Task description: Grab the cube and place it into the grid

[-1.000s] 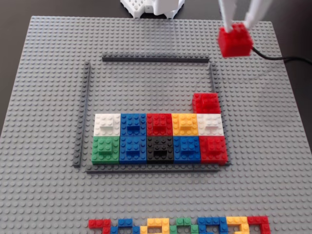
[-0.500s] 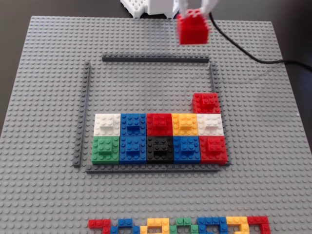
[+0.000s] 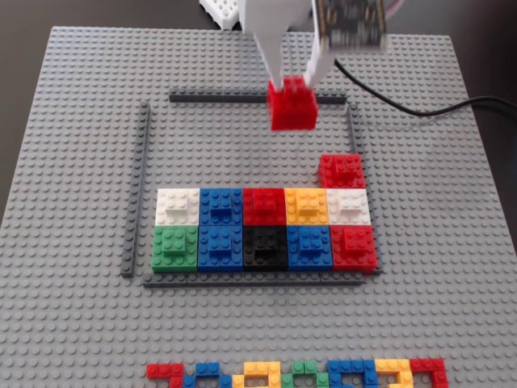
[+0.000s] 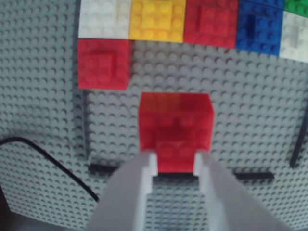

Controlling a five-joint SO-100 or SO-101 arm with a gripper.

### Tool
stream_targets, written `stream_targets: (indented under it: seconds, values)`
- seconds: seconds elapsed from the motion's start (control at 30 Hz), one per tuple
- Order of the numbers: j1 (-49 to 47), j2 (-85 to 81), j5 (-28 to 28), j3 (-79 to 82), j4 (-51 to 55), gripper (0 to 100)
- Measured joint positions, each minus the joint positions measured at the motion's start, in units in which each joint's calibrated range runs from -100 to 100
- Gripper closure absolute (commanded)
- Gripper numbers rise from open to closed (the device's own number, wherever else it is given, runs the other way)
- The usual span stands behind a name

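Note:
My white gripper (image 3: 294, 83) is shut on a red cube (image 3: 292, 106) and holds it above the far part of the grid (image 3: 144, 186), near its far strip. In the wrist view the cube (image 4: 175, 126) sits between my two fingertips (image 4: 175, 163), over bare grey studs. The grid is a dark-grey strip frame. It holds two rows of coloured cubes along its near side, and another red cube (image 3: 341, 170) lies in its right column, which also shows in the wrist view (image 4: 103, 63).
A large grey baseplate (image 3: 73, 121) carries everything. A strip of small flat multicoloured pieces (image 3: 299, 375) lies along its near edge. A black cable (image 3: 428, 109) runs off to the right. White bricks (image 3: 222, 10) lie beyond the far edge.

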Motion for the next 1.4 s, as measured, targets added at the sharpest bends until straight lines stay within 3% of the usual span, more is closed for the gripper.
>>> stream_targets:
  seconds: [0.53,1.4]
  values:
    - [-0.9,13.4,-0.6,0.0,-4.4,98]
    - [-1.5,18.2,-1.8,-2.1,-6.9,98]
